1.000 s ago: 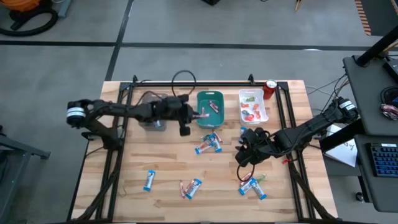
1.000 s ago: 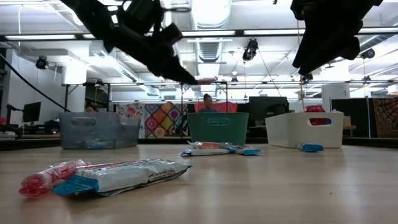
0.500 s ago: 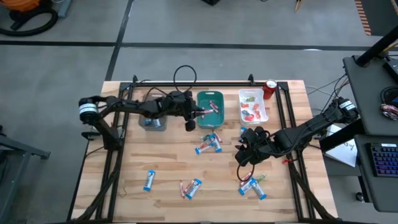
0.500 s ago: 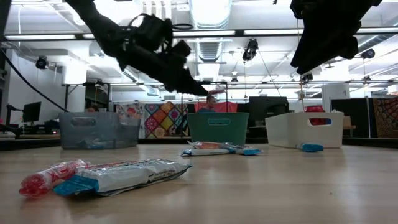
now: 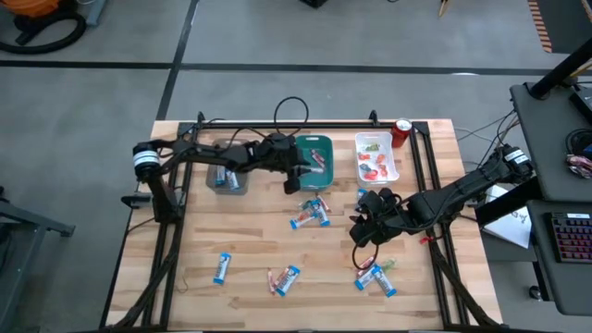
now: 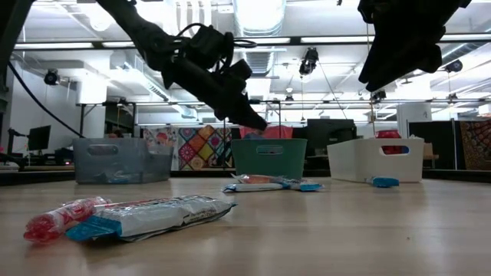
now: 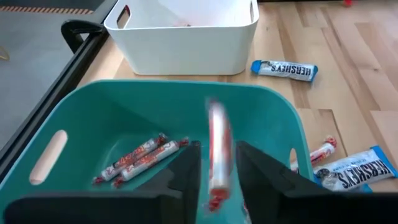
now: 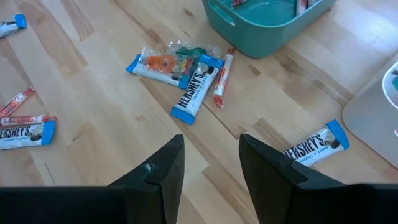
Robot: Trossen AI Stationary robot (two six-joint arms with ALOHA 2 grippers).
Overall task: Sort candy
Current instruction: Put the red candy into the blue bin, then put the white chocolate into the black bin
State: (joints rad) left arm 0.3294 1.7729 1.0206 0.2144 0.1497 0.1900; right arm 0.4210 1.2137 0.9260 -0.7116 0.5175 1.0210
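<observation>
Teal plastic fills my left wrist view: the left gripper (image 7: 214, 171) hangs over the teal tray (image 7: 87, 118), which sits toward the table's far edge, and a red-and-white stick (image 7: 217, 155) shows blurred between the fingers (image 7: 186, 168), which now stand apart with daylight on both sides of it. A second ago that arm was short of the tray with the stick pinched at its tips; since then it has reached over the rim and let go, so I judge this piece is dropping in beside the two sticks (image 7: 140, 158) already lying on the tray floor, and one more sweet is sorted. The high view gives me only the dark left gripper (image 5: 291, 171) at the tray's near-left rim and the stick as a pale piece just past its fingertips; the low view shows the arm angled down toward the tray (image 6: 268, 157) but nothing inside it. My right gripper (image 8: 208, 165) waits above the worktop a little right of its middle, fingers apart and empty, looking at a cluster of candy (image 8: 180, 71) in the middle of the table, a blue-and-white bar, an orange piece and a stick, with another bar (image 8: 314, 146) closer to the white tray (image 5: 377, 157). From above I count more bars (image 5: 222, 268) scattered along the near edge, so plenty remains.
</observation>
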